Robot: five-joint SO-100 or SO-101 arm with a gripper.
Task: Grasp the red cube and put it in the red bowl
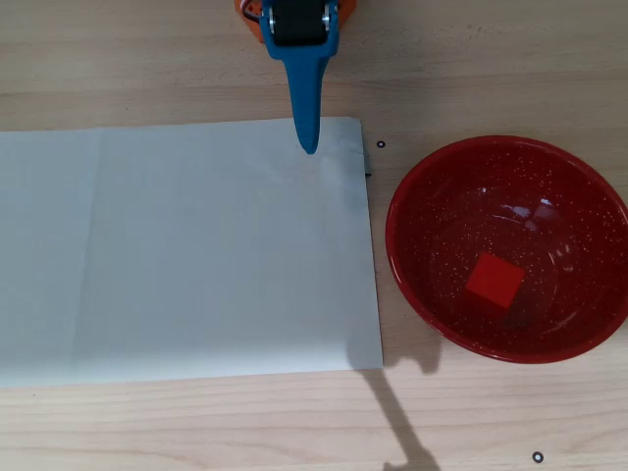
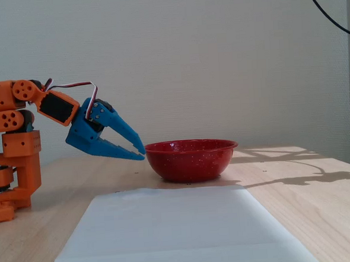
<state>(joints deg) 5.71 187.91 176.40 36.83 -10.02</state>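
The red cube (image 1: 494,280) lies inside the red bowl (image 1: 429,192), a little below and left of its centre in the overhead view. The bowl's wall hides the cube in the fixed view, where the bowl (image 2: 192,162) stands on the wooden table. My blue gripper (image 1: 311,147) is shut and empty, its tips together over the far edge of a white sheet, left of the bowl and apart from it. In the fixed view the gripper (image 2: 142,154) hangs just left of the bowl's rim, pointing down toward it.
A white paper sheet (image 1: 186,255) covers the left and middle of the wooden table and also shows in the fixed view (image 2: 175,232). The orange arm base (image 2: 13,158) stands at the left. Small black marks (image 1: 381,145) dot the table near the bowl.
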